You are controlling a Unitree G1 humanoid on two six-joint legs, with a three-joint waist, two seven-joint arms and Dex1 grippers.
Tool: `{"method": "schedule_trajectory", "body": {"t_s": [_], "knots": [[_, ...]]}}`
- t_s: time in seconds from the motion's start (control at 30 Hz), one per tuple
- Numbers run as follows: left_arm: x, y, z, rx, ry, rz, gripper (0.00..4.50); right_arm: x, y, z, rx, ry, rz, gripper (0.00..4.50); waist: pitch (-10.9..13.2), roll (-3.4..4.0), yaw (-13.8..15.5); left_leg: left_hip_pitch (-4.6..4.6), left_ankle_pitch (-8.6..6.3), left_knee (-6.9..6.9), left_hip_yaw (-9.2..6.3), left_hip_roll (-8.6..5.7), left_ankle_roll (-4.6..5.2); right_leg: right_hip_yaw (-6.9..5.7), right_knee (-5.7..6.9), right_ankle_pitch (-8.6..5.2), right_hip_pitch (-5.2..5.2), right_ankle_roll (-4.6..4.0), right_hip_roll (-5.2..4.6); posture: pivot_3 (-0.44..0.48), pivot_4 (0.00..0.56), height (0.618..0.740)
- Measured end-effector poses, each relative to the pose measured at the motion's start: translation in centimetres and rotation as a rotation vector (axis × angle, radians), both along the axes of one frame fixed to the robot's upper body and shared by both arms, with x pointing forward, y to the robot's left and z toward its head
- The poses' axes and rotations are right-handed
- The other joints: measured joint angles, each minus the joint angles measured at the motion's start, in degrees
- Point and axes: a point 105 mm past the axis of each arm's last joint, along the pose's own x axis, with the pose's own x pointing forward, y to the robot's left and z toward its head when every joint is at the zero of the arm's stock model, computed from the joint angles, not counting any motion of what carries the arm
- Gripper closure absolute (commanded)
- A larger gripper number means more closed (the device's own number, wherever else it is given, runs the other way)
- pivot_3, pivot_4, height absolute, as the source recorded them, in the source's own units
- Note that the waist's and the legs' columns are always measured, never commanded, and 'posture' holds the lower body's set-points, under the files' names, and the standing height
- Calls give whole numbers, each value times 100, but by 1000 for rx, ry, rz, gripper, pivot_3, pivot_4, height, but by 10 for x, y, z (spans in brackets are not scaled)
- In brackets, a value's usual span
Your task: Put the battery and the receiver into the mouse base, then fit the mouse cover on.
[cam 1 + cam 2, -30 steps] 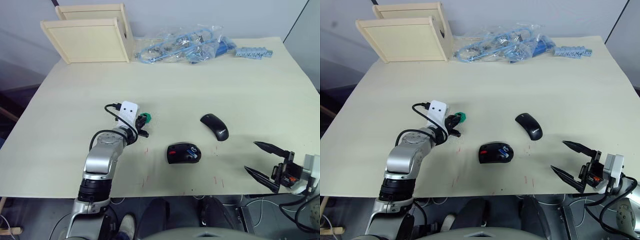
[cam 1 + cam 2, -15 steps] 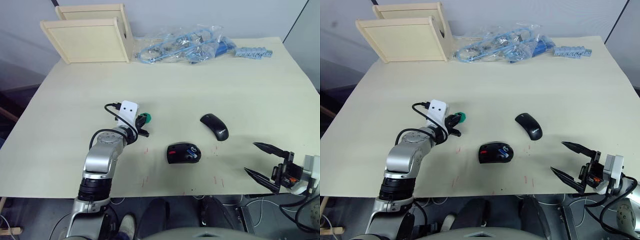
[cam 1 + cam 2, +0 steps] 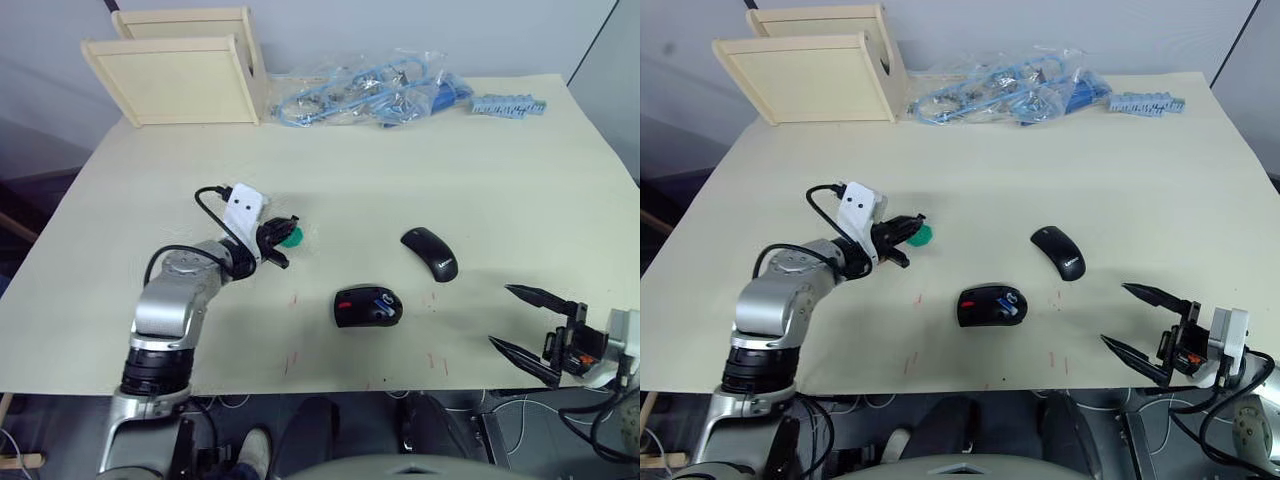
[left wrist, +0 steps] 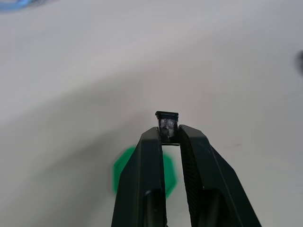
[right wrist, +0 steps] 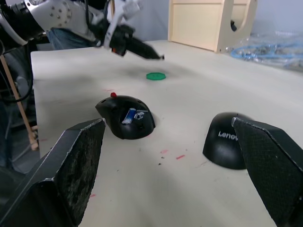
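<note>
Looking down from the head: left end effector (image 3: 283,233) hovers over the green disc (image 3: 291,237), mouse base (image 3: 367,305) (battery (image 3: 381,301) inside) mid-surface (image 3: 500,170), mouse cover (image 3: 429,252) just beyond. Left wrist: fingers (image 4: 149,165) pinch the tiny black receiver (image 4: 167,126). Right wrist: right end effector (image 5: 173,165) gapes wide, empty.

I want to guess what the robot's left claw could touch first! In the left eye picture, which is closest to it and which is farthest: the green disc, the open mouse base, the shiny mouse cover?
From the left gripper:
1. Green disc, lying just beneath its tips.
2. Mouse base, toward the table's front middle.
3. Mouse cover, farther to the right.
</note>
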Motion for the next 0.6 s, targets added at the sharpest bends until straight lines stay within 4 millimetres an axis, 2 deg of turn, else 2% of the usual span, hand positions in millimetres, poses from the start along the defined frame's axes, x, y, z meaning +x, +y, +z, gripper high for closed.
{"method": "schedule_trajectory", "body": {"t_s": [0.1, 0.3, 0.4, 0.6], "knots": [[-10, -13, 2, 1, 22, -158, 4466, 3, 1, 1, 5, 29, -6, 0, 1, 0, 0, -1, 0, 0, 0, 0, 0, -1, 0, 0, 0, 0, 0, 0, 150, 740], [-18, -26, 24, 6, 1, -388, 4466, 8, 12, 10, 18, 80, 11, 0, 2, 1, -4, -2, 0, 0, 0, -7, 1, -1, -1, 0, -1, 0, 5, 0, 150, 740], [-22, -28, 24, 19, 21, -476, 4466, 13, 16, 14, 15, 117, -7, 0, 4, 0, -6, -5, 0, 0, 1, -9, 2, -1, -2, -1, -3, 0, 7, 0, 150, 740], [-31, -42, 29, 50, 16, -702, 4466, 26, 38, 29, -35, 200, -25, 0, 8, -6, -9, -11, -1, 1, -2, -9, 2, -4, -3, -1, -6, 0, 14, 0, 150, 740]]}}
